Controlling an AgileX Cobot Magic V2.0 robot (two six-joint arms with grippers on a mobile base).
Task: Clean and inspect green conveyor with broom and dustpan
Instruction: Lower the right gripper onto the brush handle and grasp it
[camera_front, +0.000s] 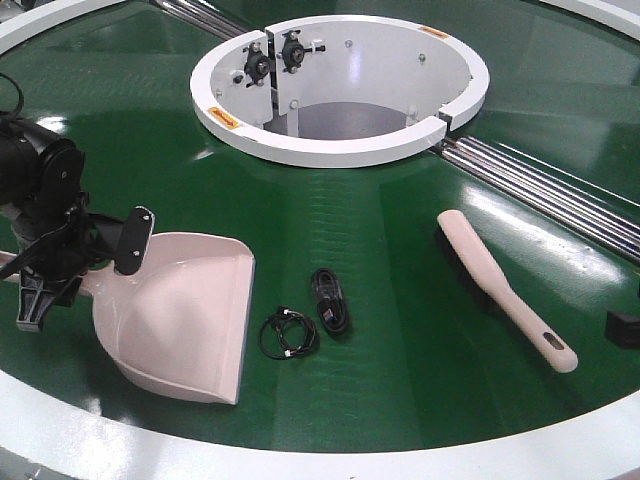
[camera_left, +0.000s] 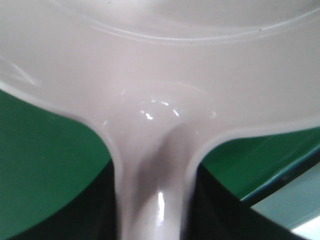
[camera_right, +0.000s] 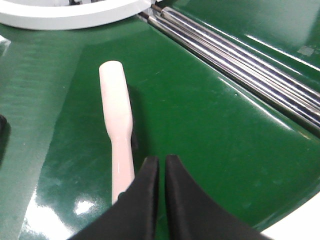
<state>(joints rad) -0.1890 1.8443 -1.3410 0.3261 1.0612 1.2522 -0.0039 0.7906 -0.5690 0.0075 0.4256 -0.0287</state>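
The green conveyor (camera_front: 400, 250) fills the front view. On its left lies the pale dustpan (camera_front: 185, 320), mouth toward the right. My left gripper (camera_front: 100, 262) is shut on its handle where the handle meets the pan. The left wrist view shows that handle (camera_left: 152, 200) running between the two dark fingers into the dustpan (camera_left: 160, 75). The broom (camera_front: 495, 285) lies flat on the right, bristles down, handle toward the near right. My right gripper (camera_right: 161, 160) hovers shut and empty just right of the broom (camera_right: 117, 112) handle; a black part of it (camera_front: 625, 328) shows at the front view's right edge.
Two coiled black cables (camera_front: 330, 300) (camera_front: 288, 333) lie between dustpan and broom. The white central hub (camera_front: 340, 85) stands behind them. Metal rollers (camera_front: 560, 195) run from the hub to the right. The white outer rim (camera_front: 300, 455) borders the front.
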